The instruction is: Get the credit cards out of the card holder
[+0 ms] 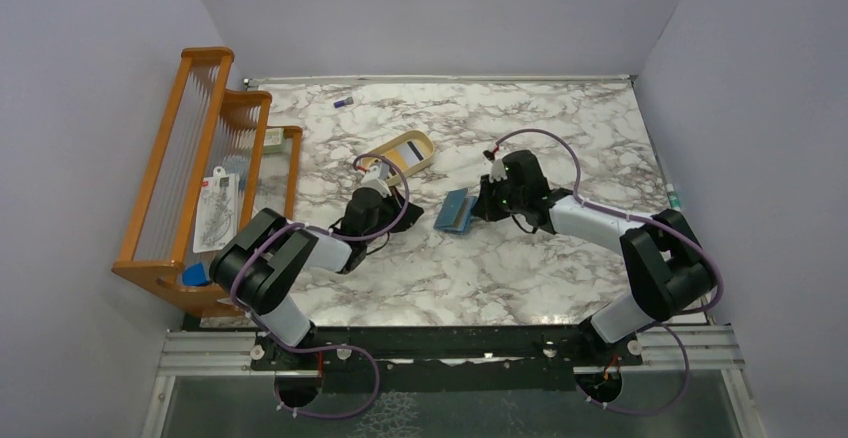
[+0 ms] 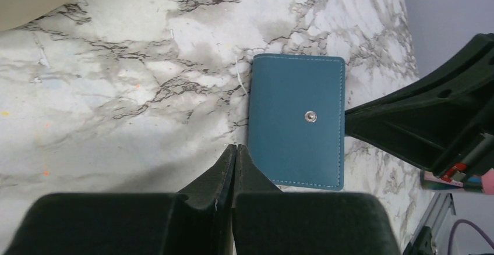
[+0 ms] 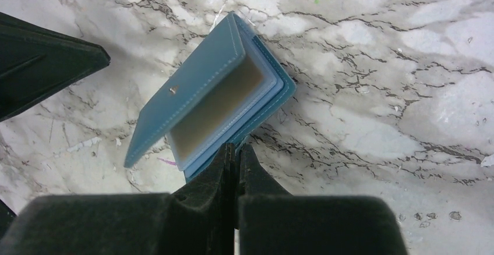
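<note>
Where the card holder (image 3: 192,101) lies near the middle of the table (image 1: 560,128), its teal cover with the snap stands raised at a slant. The lighter blue pockets underneath are open to the right wrist view. A tan credit card (image 3: 216,105) sits in the upper pocket, still inside the holder.

The right gripper (image 3: 236,149) meets the holder's open edge with its fingers drawn almost together, and it appears to pinch the lower flap. The left gripper (image 2: 235,150) is on the opposite side, closed with nothing between its fingers. Its tips are just beside the holder's corner, and I cannot tell whether they touch it.

A tan oval tray (image 1: 428,150) sits behind the left gripper, near the holder, with something dark inside. A wooden rack (image 1: 170,173) stands along the table's left edge.
</note>
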`<action>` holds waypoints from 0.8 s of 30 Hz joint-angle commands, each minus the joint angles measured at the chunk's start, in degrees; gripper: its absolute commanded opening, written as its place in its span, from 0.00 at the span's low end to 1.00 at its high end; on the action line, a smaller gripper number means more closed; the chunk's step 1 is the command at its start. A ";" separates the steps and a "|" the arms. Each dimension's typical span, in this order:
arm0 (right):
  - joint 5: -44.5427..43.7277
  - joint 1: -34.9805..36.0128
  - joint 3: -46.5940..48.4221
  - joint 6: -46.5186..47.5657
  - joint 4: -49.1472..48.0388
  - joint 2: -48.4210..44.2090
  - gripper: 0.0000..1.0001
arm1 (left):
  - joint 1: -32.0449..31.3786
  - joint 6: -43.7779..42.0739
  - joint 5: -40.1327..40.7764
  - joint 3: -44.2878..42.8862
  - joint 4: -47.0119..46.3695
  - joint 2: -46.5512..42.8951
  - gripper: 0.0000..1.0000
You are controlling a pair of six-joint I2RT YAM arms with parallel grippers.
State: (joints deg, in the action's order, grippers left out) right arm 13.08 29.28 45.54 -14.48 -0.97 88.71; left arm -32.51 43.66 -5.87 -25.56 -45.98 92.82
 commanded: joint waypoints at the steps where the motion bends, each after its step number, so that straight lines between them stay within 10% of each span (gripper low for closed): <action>1: 1.63 -1.13 -0.85 0.20 -1.88 -0.35 0.09 | 0.45 0.89 -4.61 1.57 -7.61 1.63 0.00; 8: 1.33 -2.11 -0.69 0.41 -1.34 0.11 0.19 | 0.43 2.39 -6.96 3.48 -11.33 1.87 0.00; 14: 0.91 -2.12 3.00 1.67 0.87 -2.23 0.02 | 0.13 2.65 -11.72 1.13 -11.58 1.38 0.47; 24: 2.02 -2.12 6.19 1.37 2.75 -3.49 0.01 | -0.01 3.03 -12.55 0.67 -11.59 1.34 0.48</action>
State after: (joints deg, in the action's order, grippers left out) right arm 13.50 27.29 49.76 -13.43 0.08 87.20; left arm -32.36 46.30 -16.21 -24.18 -55.31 94.30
